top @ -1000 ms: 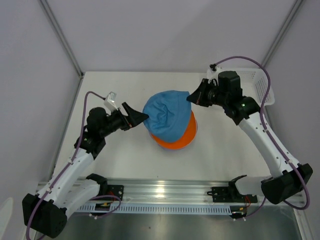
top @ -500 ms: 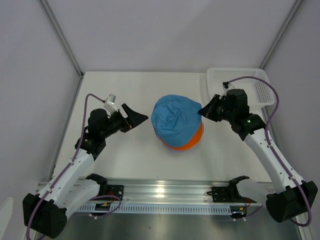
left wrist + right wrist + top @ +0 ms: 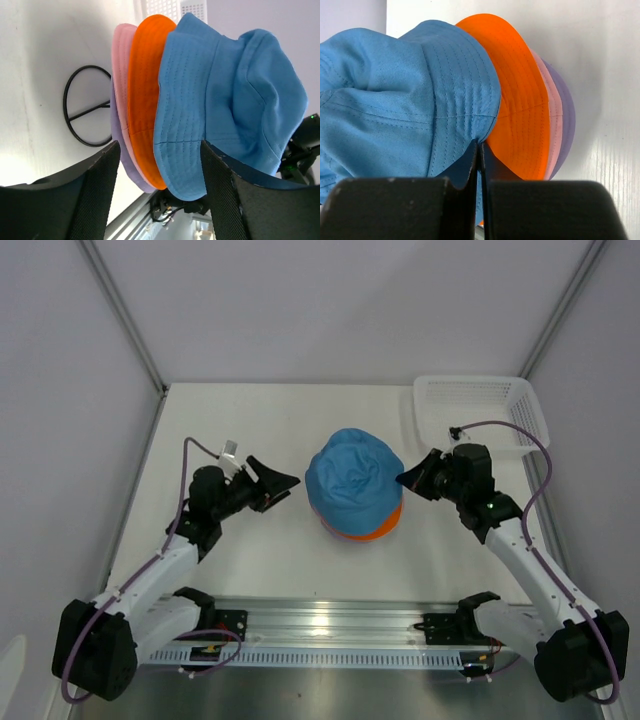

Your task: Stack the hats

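Four hats [image 3: 355,480] stacked; one stand [image 3: 90,110]; one basket [image 3: 475,380].

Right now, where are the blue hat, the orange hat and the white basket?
blue hat [image 3: 352,475]: top view, its crown.
orange hat [image 3: 144,90]: left wrist view, its brim.
white basket [image 3: 470,405]: top view, its mesh floor.

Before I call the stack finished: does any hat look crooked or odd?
The blue hat on top sits off-centre: the brim of the orange hat shows only on the near and right side. The blue crown is dented.
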